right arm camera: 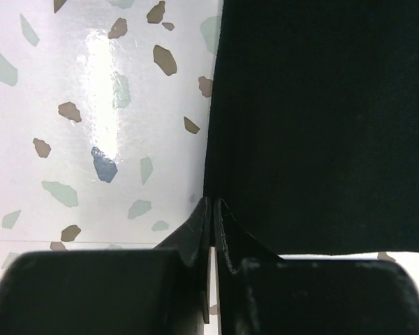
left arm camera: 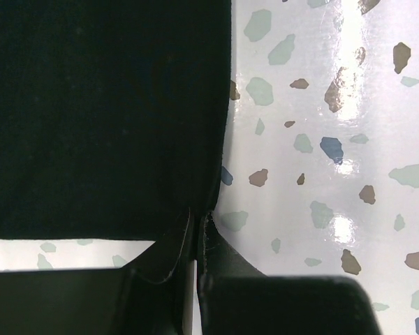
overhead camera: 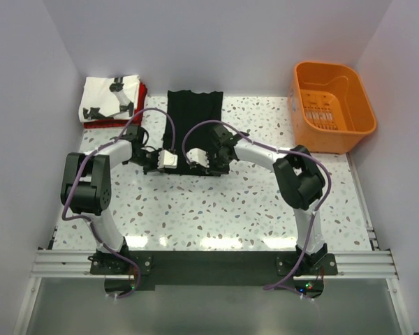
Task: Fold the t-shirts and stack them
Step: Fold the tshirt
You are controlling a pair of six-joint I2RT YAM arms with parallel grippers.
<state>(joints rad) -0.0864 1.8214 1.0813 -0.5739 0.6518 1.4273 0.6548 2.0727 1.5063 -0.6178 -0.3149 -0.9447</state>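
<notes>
At table centre, toward 12 o'clock, the black t-shirt (overhead camera: 195,115) lies flat, long axis running 12 to 6. Left gripper (overhead camera: 169,162) and right gripper (overhead camera: 209,162) sit at its 6 o'clock hem, one per corner, so the cloth stretches toward 12 from both tools; both arms are equally near. Wrist views show each pair of jaws clenched, apparently pinching a hem corner of the black t-shirt. Likely next move: carry the hem toward 12 to fold it over the far half. White t-shirt (overhead camera: 108,98) with black print lies folded on a red t-shirt (overhead camera: 141,94) at 10 o'clock, near the black one's far left corner. Orange basket (overhead camera: 332,142) sits at 2 o'clock, well apart. Neither lies in the fold path across the table (overhead camera: 216,216).
</notes>
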